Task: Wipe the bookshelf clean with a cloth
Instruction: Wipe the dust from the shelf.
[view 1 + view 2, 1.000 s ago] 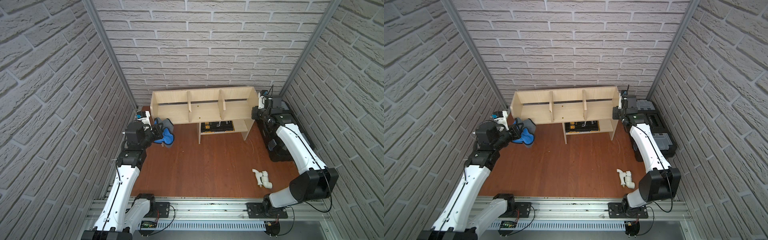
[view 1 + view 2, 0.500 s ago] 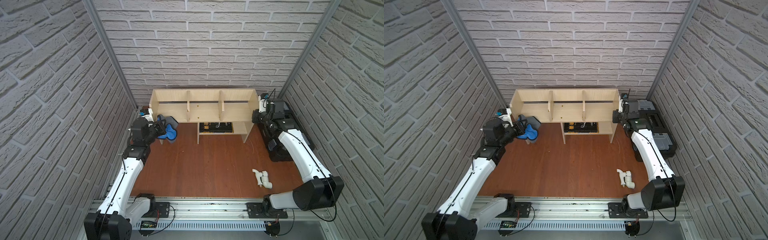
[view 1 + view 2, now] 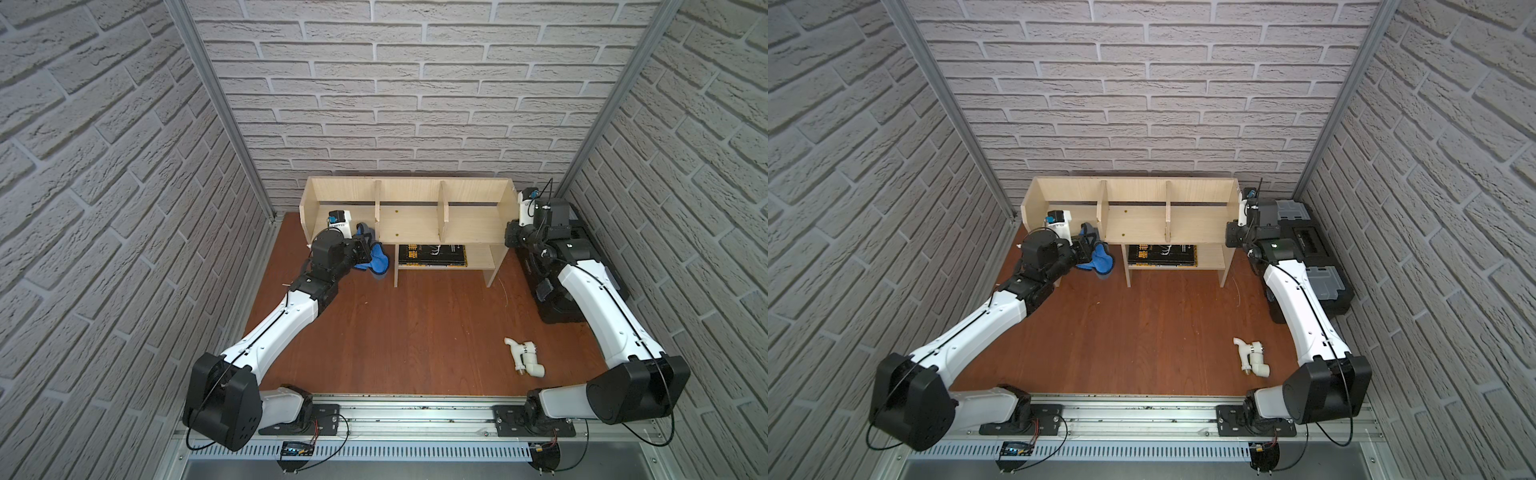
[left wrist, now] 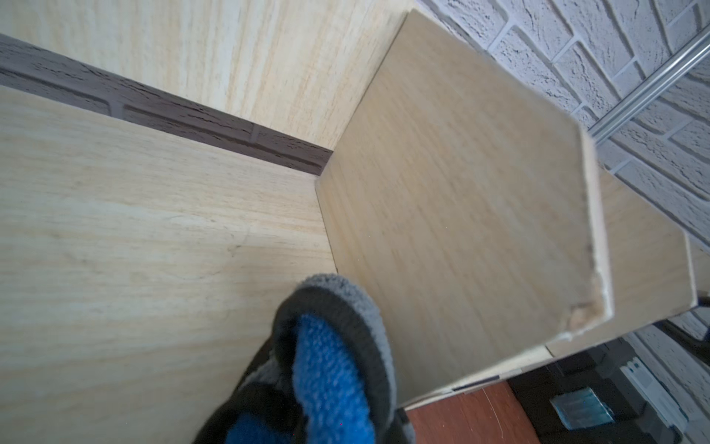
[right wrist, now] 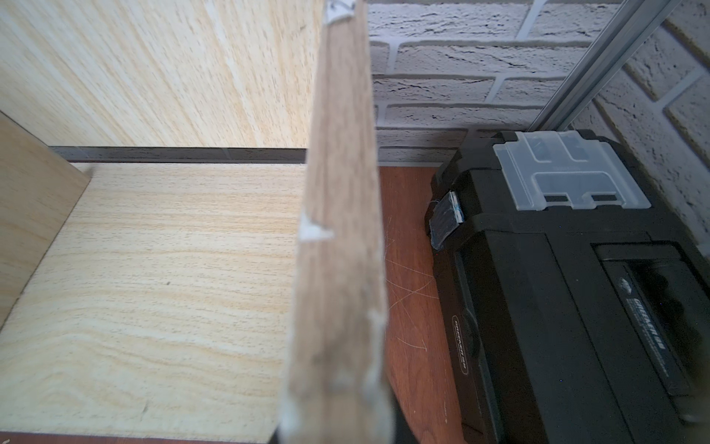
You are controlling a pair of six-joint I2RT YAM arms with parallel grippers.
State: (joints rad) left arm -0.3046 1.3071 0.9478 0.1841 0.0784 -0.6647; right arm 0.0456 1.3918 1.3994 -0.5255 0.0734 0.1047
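- The wide light-wood bookshelf point(image 3: 409, 226) point(image 3: 1133, 224) with three upper compartments stands at the back of the red-brown wooden bench point(image 3: 415, 332), against the brick wall.
- The left hand point(image 3: 365, 249) point(image 3: 1086, 245) is clamped narrow on the soft cloth point(image 3: 379, 259) point(image 3: 1100, 259), dark grey outside and bright blue inside.
- The cloth is at the front of the shelf's left compartment. In the left wrist view its folded grey edge point(image 4: 326, 365) lies on the shelf board point(image 4: 153, 230), right beside the first divider.
- In both top views, part of the blue fabric hangs down past the board's front edge.
- The right hand point(image 3: 510, 235) point(image 3: 1231, 237) sits at the shelf's right end panel, closed narrow on its front edge. In the right wrist view that edge point(image 5: 342, 230) runs straight down into the hand.
- A black plastic toolbox point(image 3: 1308, 241) point(image 5: 557, 269) stands just right of the shelf.
- A dark flat book point(image 3: 432, 254) lies on the small lower shelf.
- A white plastic pipe fitting point(image 3: 524, 357) point(image 3: 1252, 359) lies on the bench, well apart from the shelf.
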